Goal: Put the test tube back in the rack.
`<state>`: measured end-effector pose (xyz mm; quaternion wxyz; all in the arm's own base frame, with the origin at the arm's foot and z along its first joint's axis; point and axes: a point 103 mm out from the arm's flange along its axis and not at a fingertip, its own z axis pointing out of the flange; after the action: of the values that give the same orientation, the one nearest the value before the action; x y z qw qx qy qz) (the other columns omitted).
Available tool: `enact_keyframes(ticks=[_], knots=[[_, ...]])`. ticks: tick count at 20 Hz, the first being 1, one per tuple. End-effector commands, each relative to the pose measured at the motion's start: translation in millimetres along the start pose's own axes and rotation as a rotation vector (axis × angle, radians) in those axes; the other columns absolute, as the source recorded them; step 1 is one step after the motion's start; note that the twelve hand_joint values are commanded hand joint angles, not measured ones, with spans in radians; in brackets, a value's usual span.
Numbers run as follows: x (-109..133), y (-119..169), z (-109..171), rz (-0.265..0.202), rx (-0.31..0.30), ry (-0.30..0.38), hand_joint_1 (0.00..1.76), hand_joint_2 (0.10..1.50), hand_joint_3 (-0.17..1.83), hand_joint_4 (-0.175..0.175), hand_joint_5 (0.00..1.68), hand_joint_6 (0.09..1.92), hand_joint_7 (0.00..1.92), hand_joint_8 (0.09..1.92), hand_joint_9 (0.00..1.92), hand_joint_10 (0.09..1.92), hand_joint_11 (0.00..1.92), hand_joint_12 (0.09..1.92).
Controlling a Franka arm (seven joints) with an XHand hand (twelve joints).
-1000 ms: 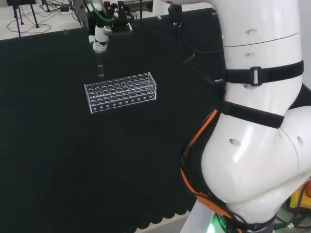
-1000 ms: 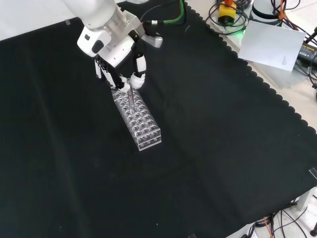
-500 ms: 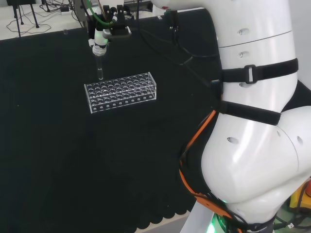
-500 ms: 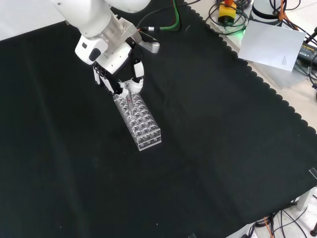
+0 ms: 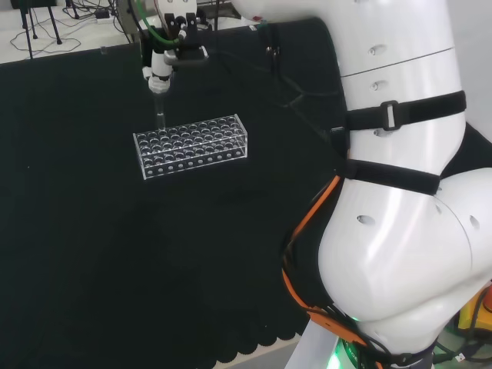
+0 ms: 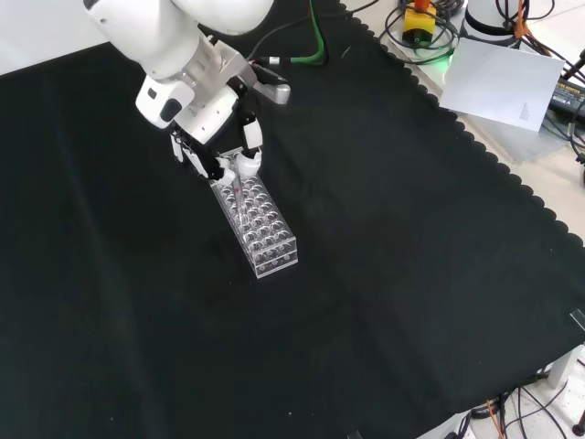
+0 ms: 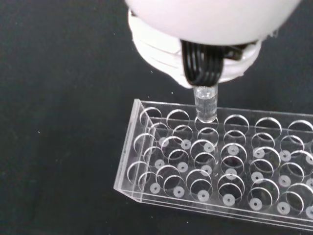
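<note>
A clear plastic test tube rack (image 5: 191, 145) (image 6: 255, 219) (image 7: 215, 161) with several rows of round holes lies on the black cloth. The hand (image 5: 160, 63) (image 6: 223, 157) (image 7: 210, 68) hangs over the rack's far left end in the head view, fingers pinched on a clear test tube (image 5: 161, 110) (image 6: 236, 186) (image 7: 206, 104). The tube stands upright. Its lower end is at the top of a hole in the rack's edge row; how far it reaches in I cannot tell.
The arm's big white links (image 5: 400, 192) stand at the right of the head view. Black cloth (image 6: 384, 274) spreads around the rack. Beyond the cloth's scalloped edge, at the front view's top right, lie cables, a white sheet (image 6: 507, 82) and a yellow device (image 6: 419, 20).
The hand has shifted a little with the tube in both views, and the tube's lower end has come from just above the rack down to its edge row.
</note>
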<state>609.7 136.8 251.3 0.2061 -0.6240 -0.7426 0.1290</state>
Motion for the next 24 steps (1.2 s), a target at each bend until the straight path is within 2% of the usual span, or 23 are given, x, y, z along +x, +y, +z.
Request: enact_keyframes(ticks=[1, 24], knots=[[-5.4, 4.0, 7.6, 0.001, 0.012, 0.0, 1.44, 0.53, 0.77, -0.175, 1.39, 0.46, 1.45, 0.63, 1.51, 0.11, 0.95, 1.17], [-11.5, 12.9, 16.5, 0.015, 0.049, 0.004, 1.44, 0.53, 0.77, -0.175, 1.38, 0.47, 1.45, 0.64, 1.51, 0.1, 0.94, 1.17]])
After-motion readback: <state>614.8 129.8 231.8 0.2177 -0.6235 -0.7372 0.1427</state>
